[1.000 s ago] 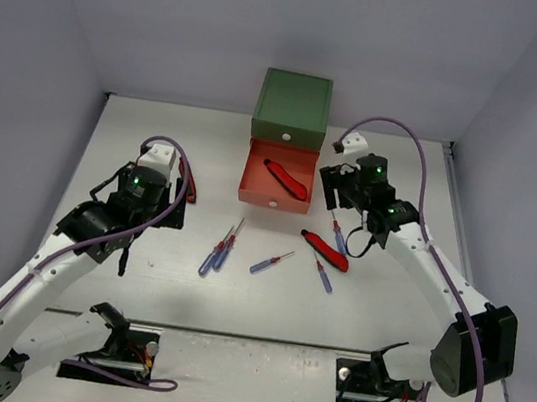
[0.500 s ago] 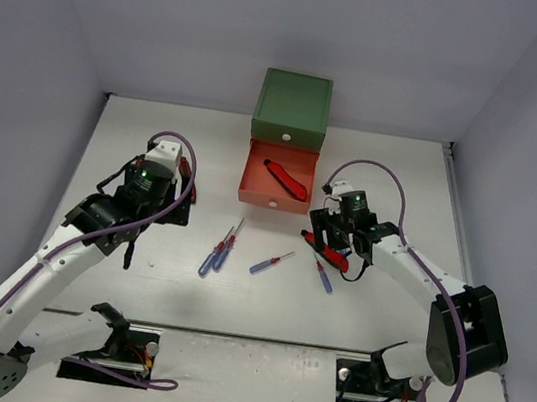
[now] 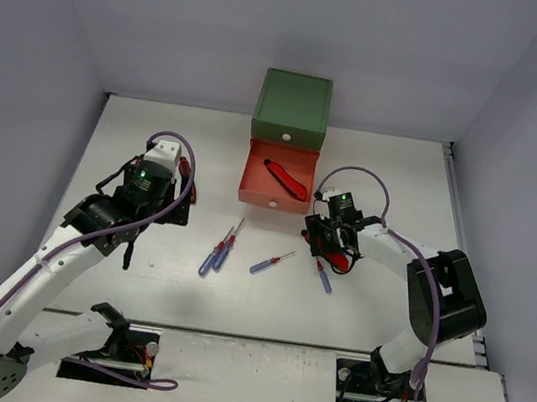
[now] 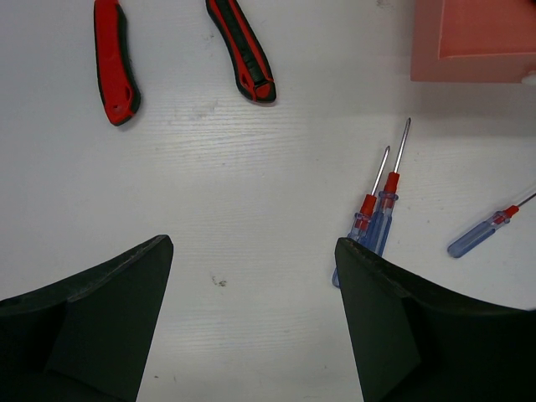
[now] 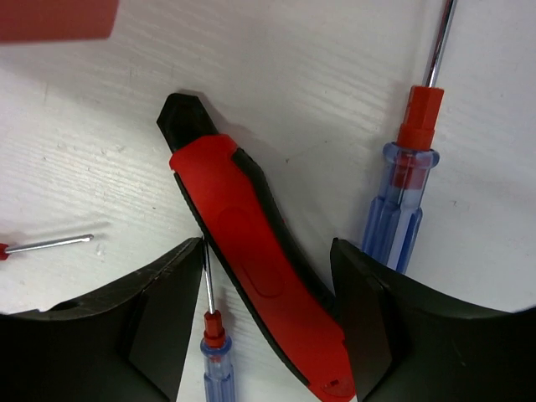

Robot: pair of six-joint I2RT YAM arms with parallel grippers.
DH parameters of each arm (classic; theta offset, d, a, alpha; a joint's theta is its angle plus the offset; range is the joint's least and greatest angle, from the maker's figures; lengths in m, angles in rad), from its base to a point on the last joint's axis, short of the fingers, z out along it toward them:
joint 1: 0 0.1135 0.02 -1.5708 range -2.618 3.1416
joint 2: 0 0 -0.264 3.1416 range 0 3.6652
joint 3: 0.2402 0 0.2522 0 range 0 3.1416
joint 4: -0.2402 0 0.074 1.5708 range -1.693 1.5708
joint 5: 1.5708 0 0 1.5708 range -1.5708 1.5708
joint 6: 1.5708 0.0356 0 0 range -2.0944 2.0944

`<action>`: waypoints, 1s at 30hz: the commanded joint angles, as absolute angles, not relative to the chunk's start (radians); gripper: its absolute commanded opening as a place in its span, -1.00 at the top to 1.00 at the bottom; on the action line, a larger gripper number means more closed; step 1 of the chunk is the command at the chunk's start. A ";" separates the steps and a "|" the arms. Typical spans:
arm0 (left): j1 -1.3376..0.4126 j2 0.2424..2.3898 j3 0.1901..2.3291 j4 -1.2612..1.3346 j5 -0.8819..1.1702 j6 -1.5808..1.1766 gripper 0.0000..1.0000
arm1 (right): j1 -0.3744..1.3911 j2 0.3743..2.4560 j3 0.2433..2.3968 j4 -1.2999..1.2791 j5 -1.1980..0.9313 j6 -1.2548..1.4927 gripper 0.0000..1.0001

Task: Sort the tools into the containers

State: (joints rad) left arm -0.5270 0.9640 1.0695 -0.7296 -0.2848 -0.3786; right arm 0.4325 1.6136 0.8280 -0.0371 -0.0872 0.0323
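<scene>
A chunky red-handled tool (image 5: 260, 268) lies on the table between the fingers of my right gripper (image 5: 268, 310), which is open and straddles it; the top view shows that gripper (image 3: 328, 242) low over the tool (image 3: 340, 260). The green drawer (image 3: 293, 104) is shut. The orange-red drawer (image 3: 252, 173) below it is pulled out and holds one red tool (image 3: 287, 181). The yellow drawer is out of view. My left gripper (image 4: 251, 276) is open and empty above the bare table, left of a pair of blue-and-red screwdrivers (image 4: 377, 222).
Two red-and-black handles (image 4: 113, 63) lie ahead of the left gripper. A single screwdriver (image 3: 269, 262) lies mid-table and another (image 3: 323, 273) just below the right gripper. One more screwdriver (image 5: 402, 209) lies close beside the right finger. Grey walls close off three sides.
My right gripper moved down and toward the front of the table from beside the orange-red drawer onto the red-handled tool. My left arm shifted slightly.
</scene>
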 commanded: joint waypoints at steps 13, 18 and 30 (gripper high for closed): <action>-0.518 0.955 1.069 -0.696 -0.285 -0.388 -0.50 | 0.440 1.656 0.924 -0.009 -0.057 0.072 -0.07; -0.518 0.942 1.059 -0.698 -0.286 -0.384 -0.50 | 0.437 1.688 0.948 -0.011 -0.038 0.084 0.18; -0.519 0.922 1.039 -0.699 -0.288 -0.377 -0.50 | 0.441 1.617 0.963 -0.013 0.043 0.066 0.89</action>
